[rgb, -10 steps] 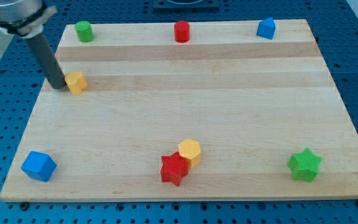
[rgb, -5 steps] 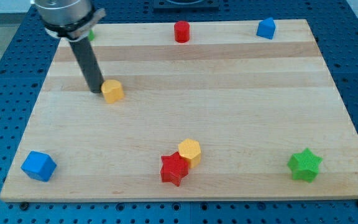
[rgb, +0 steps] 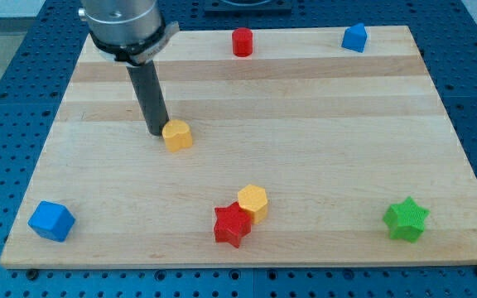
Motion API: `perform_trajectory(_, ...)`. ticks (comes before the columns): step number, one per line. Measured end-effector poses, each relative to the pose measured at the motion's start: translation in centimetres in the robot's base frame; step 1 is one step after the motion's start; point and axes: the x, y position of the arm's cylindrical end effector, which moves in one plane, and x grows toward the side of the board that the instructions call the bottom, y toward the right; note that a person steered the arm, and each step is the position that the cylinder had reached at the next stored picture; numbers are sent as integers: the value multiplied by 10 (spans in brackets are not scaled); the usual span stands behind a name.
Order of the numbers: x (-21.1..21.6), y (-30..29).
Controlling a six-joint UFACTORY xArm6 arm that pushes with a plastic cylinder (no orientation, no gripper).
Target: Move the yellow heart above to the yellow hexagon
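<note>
My tip (rgb: 156,132) touches the left side of the small yellow heart block (rgb: 177,135), well above the yellow hexagon block (rgb: 253,201) on the wooden surface (rgb: 321,141); the tool grips nothing.

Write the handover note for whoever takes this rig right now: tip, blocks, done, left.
My tip is down on the board, against the view's left side of the yellow heart.
The yellow hexagon sits low in the middle, touching the red star at its lower left.
Done: the heart stands mid-board, up and to the view's left of the hexagon.
Left: push the heart on toward the view's right until it sits directly above the hexagon, without knocking the hexagon or the star.
</note>
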Motion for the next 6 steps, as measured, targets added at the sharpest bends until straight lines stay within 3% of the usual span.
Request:
perform_trajectory(4, 57, 91)
perform_trajectory(6, 86, 106)
